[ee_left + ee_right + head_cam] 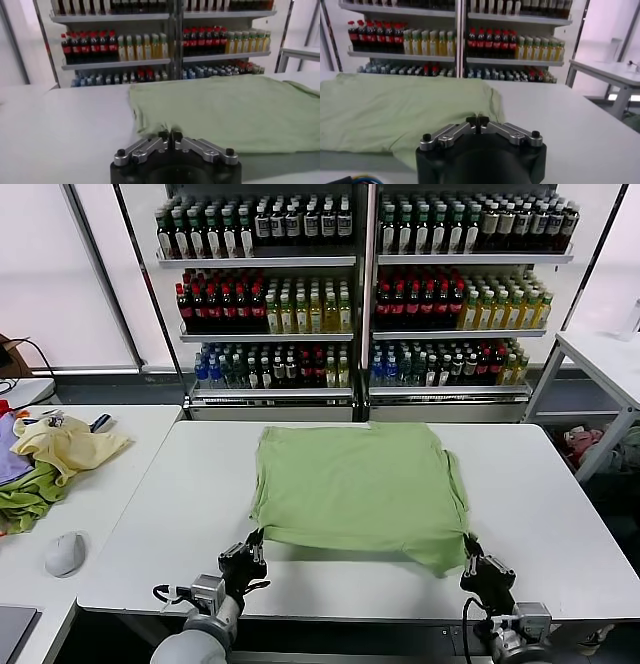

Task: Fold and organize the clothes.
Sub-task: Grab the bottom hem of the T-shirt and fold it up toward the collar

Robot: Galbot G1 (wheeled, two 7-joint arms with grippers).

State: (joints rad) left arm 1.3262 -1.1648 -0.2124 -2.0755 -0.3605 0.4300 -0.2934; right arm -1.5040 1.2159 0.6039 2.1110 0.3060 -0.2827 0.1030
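Two tools pinching polo shirt [355, 484] near corners, collar and buttons hidden

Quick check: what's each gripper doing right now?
Left gripper: shut on the near left corner of the polo shirt.
Right gripper: shut on the shirt's near right corner.

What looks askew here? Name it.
The polo shirt lies slightly skewed, with its near-right corner sagging lower toward the table edge. The left gripper and right gripper each pinch a near corner.
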